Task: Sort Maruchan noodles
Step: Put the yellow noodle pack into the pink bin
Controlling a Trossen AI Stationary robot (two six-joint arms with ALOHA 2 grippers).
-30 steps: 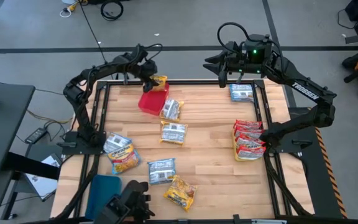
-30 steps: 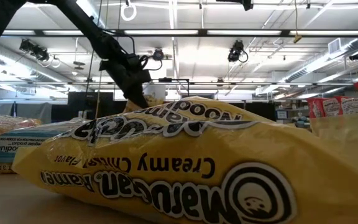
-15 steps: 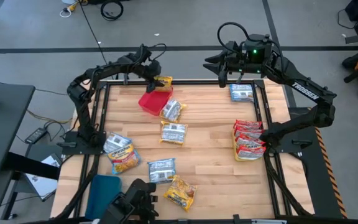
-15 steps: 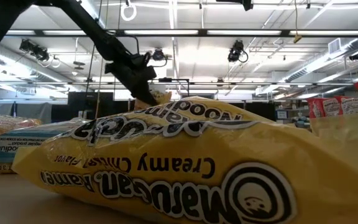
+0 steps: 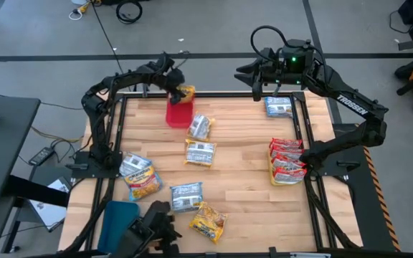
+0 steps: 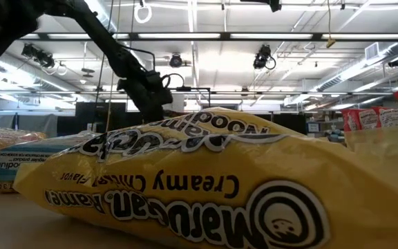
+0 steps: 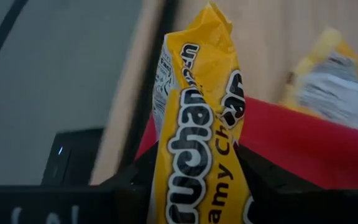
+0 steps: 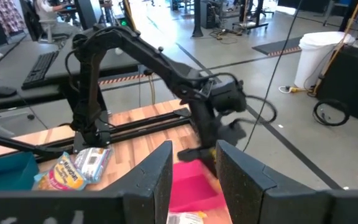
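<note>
The light wooden slatted bench [image 5: 242, 154] w/ its black metal frame takes up most of the top-down shot. The dark arms reach in from the left and right sides.

The red plastic tray [image 5: 178, 113] sits near the far left corner, w/ a teal flat tray [image 5: 118, 218] down at the near left corner.

Left tool [image 5: 173, 89] is right over the far end of the red tray, pinching a yellow-orange plastic Maruchan ramen packet [image 7: 197, 130]. Wrist cam shows the packet standing up betw the two dark fingers [image 7: 135, 177], crumpled at the top, red tray just behind it.

Right tool [image 5: 264, 84] hangs at the far right edge, just beside a blue-edged ramen packet [image 5: 279, 107] lying flat in that corner. Its fingers [image 8: 151, 177] stand a bit apart w/ nothing betw them.

Rest of the noodles:
- stack of red-edged packets [image 5: 287, 161] at the right edge
- grey-white packet [image 5: 199, 127] tilted just beside the red tray
- another grey-white one [image 5: 200, 153] mid bench
- a blue-ish packet [image 5: 186, 196] toward the near side
- yellow packet [image 5: 208, 220] at the near edge, which fills the low cam [image 6: 206, 187]
- two packets overlapping at the left edge [image 5: 140, 175], one grey-white, one yellow-orange
</note>
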